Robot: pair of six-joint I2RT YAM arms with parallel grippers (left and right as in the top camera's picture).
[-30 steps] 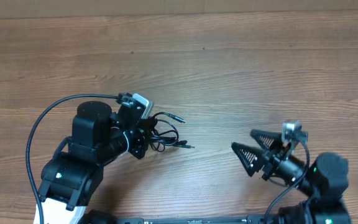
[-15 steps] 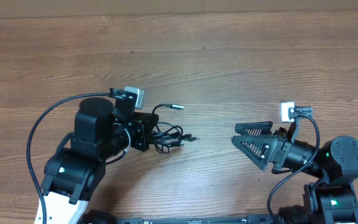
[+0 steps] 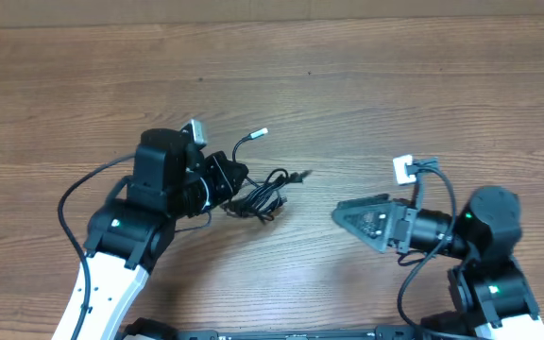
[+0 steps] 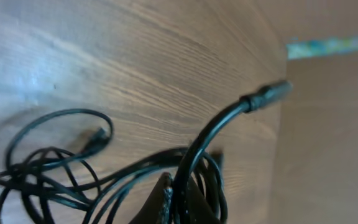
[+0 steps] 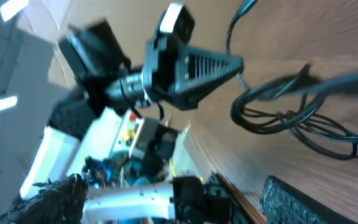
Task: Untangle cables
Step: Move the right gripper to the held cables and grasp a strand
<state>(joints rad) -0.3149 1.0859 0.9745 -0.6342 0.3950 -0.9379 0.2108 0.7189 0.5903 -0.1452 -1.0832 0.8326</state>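
Observation:
The cables (image 3: pixel 270 192) are a small tangle of thin black cords left of the table's centre. One plug end (image 3: pixel 258 134) sticks up and away, and another (image 3: pixel 301 176) points right. My left gripper (image 3: pixel 237 181) is shut on a strand at the bundle's left side. In the left wrist view that strand (image 4: pixel 194 158) rises from between the shut fingertips (image 4: pixel 165 198) to its plug (image 4: pixel 269 94), with loose loops (image 4: pixel 48 158) to the left. My right gripper (image 3: pixel 344 215) is open, pointing left at the bundle from a short gap away. Its view shows the cables (image 5: pixel 291 115) ahead and both fingers (image 5: pixel 300 200) wide apart.
The wooden table (image 3: pixel 395 85) stretches bare behind and between the arms. A thicker black arm cable (image 3: pixel 83 194) loops beside the left arm. A white tag (image 3: pixel 404 168) and a cable sit on the right wrist. The left arm and a cluttered room show in the right wrist view's background.
My left gripper has turned and shifted right and back, dragging the bundle with it and raising one plug end. The right gripper has swung left toward the cables and rolled.

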